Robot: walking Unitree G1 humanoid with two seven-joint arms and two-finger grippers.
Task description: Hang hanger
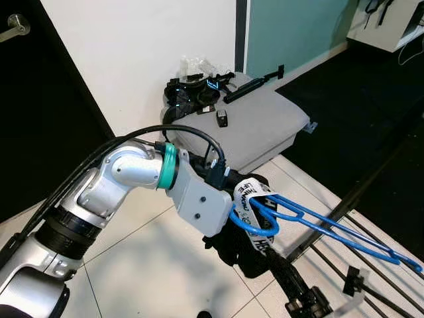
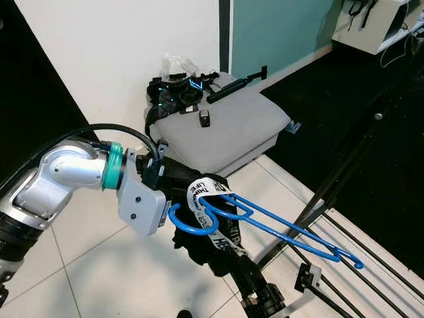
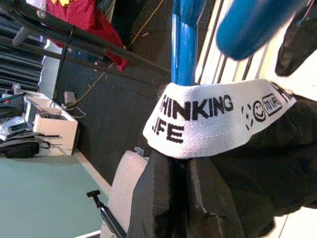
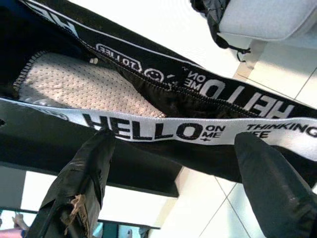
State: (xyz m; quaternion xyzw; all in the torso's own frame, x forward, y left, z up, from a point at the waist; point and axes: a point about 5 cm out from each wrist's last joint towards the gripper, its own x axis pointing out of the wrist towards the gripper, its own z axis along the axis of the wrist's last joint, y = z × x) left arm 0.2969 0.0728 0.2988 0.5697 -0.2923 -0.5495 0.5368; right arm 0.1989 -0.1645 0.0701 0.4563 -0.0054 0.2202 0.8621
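Note:
A blue plastic hanger [image 1: 318,225] carries a black garment [image 1: 248,255] whose white waistband [image 1: 255,212] bears black lettering. My left gripper [image 3: 184,171] is shut on the hanger's blue neck just below that band, with the hook curling beside the silver wrist block [image 1: 199,202]. The hanger's long arms point right and down over the floor. In the right wrist view my right gripper [image 4: 173,163] is open, its two black fingers [image 4: 81,178] spread wide just under the garment's lettered waistband [image 4: 163,130]. The right arm [image 2: 255,291] comes up from below the hanging cloth.
Black metal poles of a rack or stand [image 1: 361,189] slant across the tiled floor at the right. A grey cushion [image 1: 265,126] lies against the white wall, with black straps and small gadgets [image 1: 195,93] on it. Dark carpet lies beyond.

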